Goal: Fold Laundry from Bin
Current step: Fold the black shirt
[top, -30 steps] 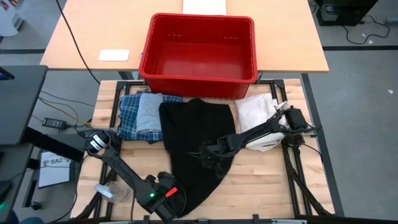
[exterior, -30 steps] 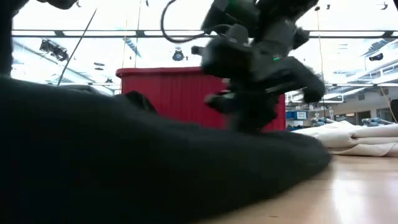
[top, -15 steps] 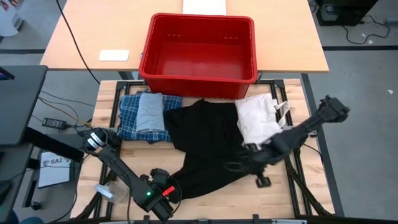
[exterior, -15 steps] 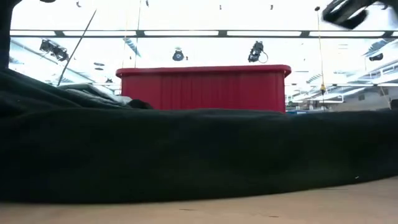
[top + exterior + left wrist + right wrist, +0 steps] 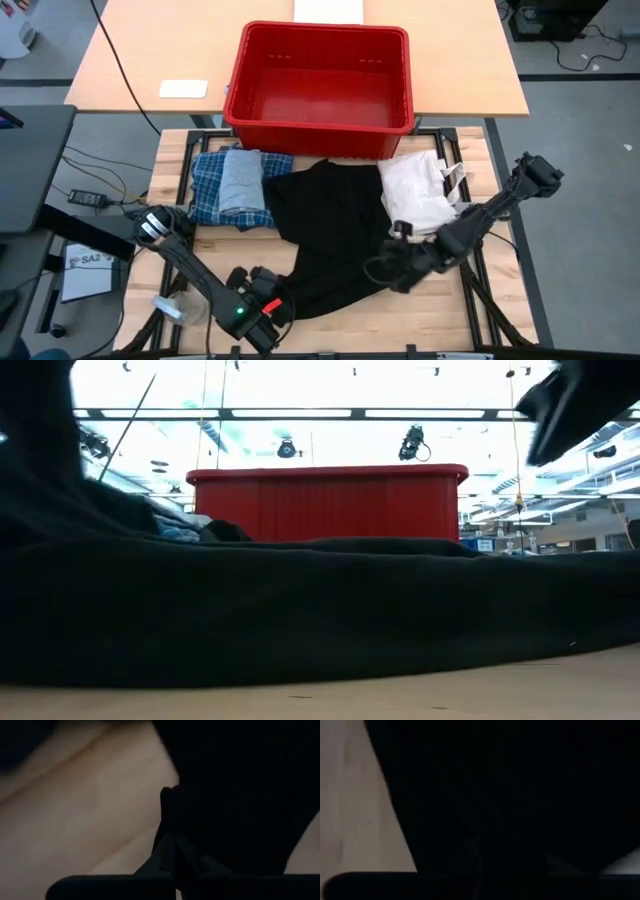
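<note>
Laundry is spread over the wooden table (image 5: 440, 310). At the near edge, a corner of the black piece (image 5: 330, 225) is pinched in the closed jaws of the left gripper (image 5: 268, 303). The right gripper (image 5: 385, 268) is raised at the garment's right edge; whether its jaws are parted cannot be told. Farther back, a folded plaid shirt (image 5: 205, 190) topped by a light grey piece (image 5: 240, 180) is seen left, a white bag (image 5: 415, 195) right. Beyond them, the red bin (image 5: 320, 75) is set.

In the high view the spread black soft garment (image 5: 325, 235) covers the wooden table's (image 5: 440, 315) centre and the red rectangular plastic bin (image 5: 320, 75) blocks the top, while bare wood stays free at lower right.
</note>
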